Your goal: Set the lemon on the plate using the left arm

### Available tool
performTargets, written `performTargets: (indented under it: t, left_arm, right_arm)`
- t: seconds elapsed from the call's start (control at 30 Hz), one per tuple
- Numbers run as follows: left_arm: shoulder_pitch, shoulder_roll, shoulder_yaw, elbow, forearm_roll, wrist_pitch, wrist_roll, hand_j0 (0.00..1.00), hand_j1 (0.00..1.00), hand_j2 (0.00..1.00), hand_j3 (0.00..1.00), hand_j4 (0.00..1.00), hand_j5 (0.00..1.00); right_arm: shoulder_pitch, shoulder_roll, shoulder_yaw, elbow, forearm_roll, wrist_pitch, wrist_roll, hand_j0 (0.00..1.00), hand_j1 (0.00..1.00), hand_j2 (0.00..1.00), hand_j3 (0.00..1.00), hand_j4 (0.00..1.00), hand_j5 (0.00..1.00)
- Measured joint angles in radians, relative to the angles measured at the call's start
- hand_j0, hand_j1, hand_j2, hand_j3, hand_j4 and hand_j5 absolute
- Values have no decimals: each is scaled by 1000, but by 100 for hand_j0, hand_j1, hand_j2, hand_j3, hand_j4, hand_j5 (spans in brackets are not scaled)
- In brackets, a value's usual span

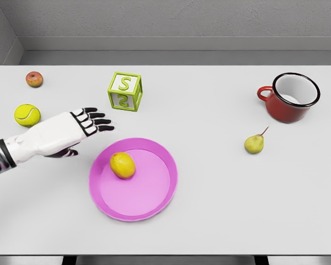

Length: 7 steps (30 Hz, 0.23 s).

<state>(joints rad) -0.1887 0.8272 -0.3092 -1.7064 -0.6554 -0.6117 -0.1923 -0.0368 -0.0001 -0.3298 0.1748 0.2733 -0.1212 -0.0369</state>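
lemon (123, 165) sits on pink plate (154, 193); left hand (71, 131) just beside plate, fingers spread, holding nothing.

Yellow lemon (123, 165), pink plate (154, 196), red mug (288, 97), green-and-white block (124, 91).

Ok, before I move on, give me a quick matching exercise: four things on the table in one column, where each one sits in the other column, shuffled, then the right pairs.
Things:
1. lemon
2. pear
3. tennis ball
4. letter block

Places:
A. far side of the table, beyond the open left robot hand
B. on the pink plate
C. near the table's left edge, left of the robot hand
D. in front of the red mug, on the right

Pairs: 1-B, 2-D, 3-C, 4-A
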Motion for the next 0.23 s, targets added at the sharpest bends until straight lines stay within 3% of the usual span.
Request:
performTargets:
  t: [0.23]
  left_arm:
    - [44,29,34,74,25,0,-1,100,100,100,100,100,100]
  right_arm:
    - [2,0,0,0,0,0,0,100,100,100,100,100,100]
